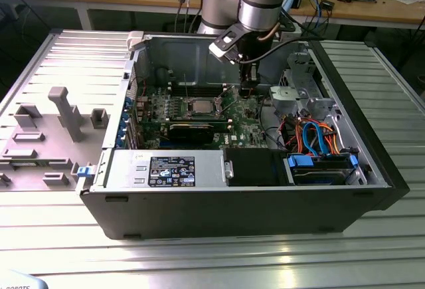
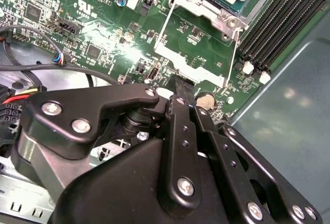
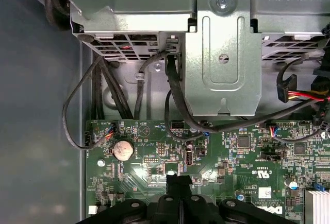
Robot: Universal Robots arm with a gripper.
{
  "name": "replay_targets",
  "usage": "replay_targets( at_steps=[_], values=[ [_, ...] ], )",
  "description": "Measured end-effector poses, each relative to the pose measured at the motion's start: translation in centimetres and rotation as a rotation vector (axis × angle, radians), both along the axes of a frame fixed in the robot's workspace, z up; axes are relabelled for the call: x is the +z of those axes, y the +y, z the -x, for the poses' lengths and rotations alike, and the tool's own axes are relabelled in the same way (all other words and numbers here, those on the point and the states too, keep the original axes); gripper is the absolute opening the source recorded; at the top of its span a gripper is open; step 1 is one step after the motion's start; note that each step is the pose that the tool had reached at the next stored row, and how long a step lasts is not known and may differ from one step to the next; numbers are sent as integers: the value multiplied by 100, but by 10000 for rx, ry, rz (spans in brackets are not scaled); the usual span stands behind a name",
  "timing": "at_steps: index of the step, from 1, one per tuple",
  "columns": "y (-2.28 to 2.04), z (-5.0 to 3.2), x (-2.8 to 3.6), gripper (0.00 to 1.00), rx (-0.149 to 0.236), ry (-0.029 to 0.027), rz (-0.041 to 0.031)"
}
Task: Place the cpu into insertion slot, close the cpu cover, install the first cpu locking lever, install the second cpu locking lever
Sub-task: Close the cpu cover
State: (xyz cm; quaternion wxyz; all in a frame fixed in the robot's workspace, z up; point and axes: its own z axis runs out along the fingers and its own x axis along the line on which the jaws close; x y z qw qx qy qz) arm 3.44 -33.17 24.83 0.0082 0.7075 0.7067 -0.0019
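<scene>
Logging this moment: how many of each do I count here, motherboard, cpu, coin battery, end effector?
motherboard: 1
cpu: 1
coin battery: 1
end effector: 1
Total: 4

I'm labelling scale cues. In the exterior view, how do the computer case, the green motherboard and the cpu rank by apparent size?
Largest to smallest:
1. computer case
2. green motherboard, partly covered by parts mounted on it
3. cpu, by far the smallest
</scene>
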Motion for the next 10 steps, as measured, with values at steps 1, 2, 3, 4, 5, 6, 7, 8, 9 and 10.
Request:
replay_targets(
  at_steps=[1,2,3,4,5,6,7,8,9,10],
  values=[
    [0,6,-1,11,0,0,-1],
    [0,18,-2,11,0,1,-2],
    [1,27,-2,11,-2,1,-3],
    [2,36,-2,11,-4,1,-3],
    [3,50,-2,11,-6,1,-3],
    [4,61,-2,11,-8,1,-3],
    [4,70,-2,11,-10,0,-3],
    [3,72,-2,11,-11,0,-3],
    [4,73,-1,11,-9,1,-2],
    [4,72,-2,11,-8,0,-3]
  ],
)
